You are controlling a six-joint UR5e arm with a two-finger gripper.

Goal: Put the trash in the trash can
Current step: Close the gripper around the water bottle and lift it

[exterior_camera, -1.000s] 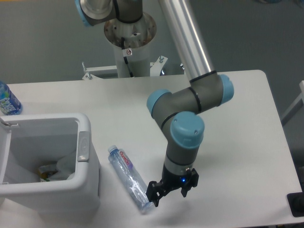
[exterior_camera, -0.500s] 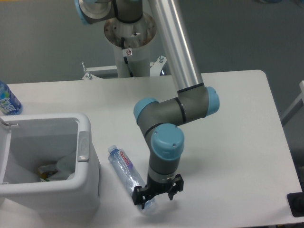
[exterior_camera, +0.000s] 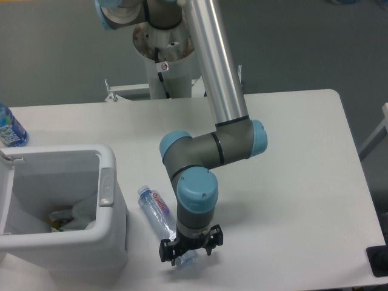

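A slim clear water bottle (exterior_camera: 156, 212) with a red-and-white label lies on the white table, cap toward the trash can. My gripper (exterior_camera: 185, 250) is open and sits over the bottle's lower end, its fingers astride it; that end is partly hidden by the gripper. The white boxy trash can (exterior_camera: 109, 200) stands at the left, just left of the bottle. A crumpled whitish wrapper (exterior_camera: 82, 212) lies inside it on the grey floor with other scraps.
A blue-labelled bottle (exterior_camera: 9, 129) stands at the far left edge of the table behind the bin. The robot's base column (exterior_camera: 165, 54) rises behind the table. The table's front edge runs just below the gripper.
The arm has swung left across the table. The gripper has moved from right of the bottle's lower end to directly over it. The bottle has stayed in place.
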